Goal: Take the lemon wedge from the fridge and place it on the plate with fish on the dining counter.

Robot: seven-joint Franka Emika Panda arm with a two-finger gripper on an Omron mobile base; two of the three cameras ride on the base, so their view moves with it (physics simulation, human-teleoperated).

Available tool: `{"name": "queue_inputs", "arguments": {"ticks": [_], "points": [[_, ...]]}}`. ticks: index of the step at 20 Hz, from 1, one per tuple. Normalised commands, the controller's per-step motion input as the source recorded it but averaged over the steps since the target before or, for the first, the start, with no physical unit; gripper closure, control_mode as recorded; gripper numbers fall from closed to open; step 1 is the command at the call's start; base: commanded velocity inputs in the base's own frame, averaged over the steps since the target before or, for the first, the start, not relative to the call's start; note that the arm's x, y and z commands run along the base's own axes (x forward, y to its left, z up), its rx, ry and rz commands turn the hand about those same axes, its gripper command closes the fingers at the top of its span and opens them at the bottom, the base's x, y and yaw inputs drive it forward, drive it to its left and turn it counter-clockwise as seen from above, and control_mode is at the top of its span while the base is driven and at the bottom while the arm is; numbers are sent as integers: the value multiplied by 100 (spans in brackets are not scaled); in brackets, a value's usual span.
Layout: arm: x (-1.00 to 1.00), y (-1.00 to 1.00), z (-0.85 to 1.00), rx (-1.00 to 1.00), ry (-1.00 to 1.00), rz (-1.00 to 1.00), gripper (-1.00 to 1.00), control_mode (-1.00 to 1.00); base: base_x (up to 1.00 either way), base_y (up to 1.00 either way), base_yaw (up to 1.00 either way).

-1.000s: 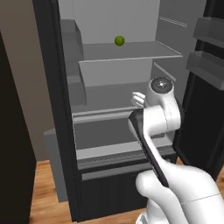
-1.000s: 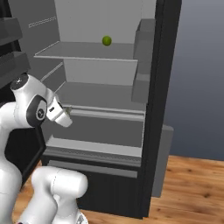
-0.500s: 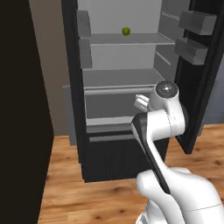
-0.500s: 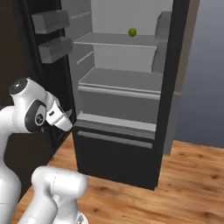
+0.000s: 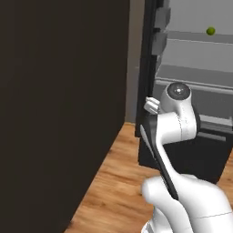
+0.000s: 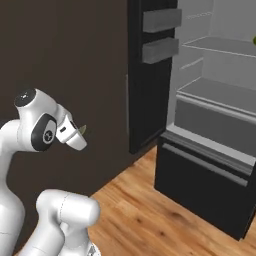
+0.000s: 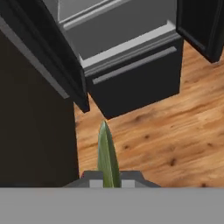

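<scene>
Hand view shows your pincer (image 7: 109,183) pinching the lemon wedge (image 7: 107,155) over wood floor, while the fridge (image 6: 210,125) has slid aside since before, so carrying has begun.

The lemon wedge (image 7: 107,155) in the gripper (image 6: 80,136), left of the fridge (image 6: 200,150).

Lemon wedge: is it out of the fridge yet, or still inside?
Out. The lemon wedge sticks up from the shut tool over the wood floor, clear of the open fridge.
</scene>
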Motion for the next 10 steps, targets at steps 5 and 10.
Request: {"name": "queue_inputs", "arguments": {"ticks": [5, 10], "points": [[0, 0, 0, 0, 0, 0, 100, 100, -23, 0, 86], [0, 0, 0, 0, 0, 0, 100, 100, -15, 0, 87]]}}
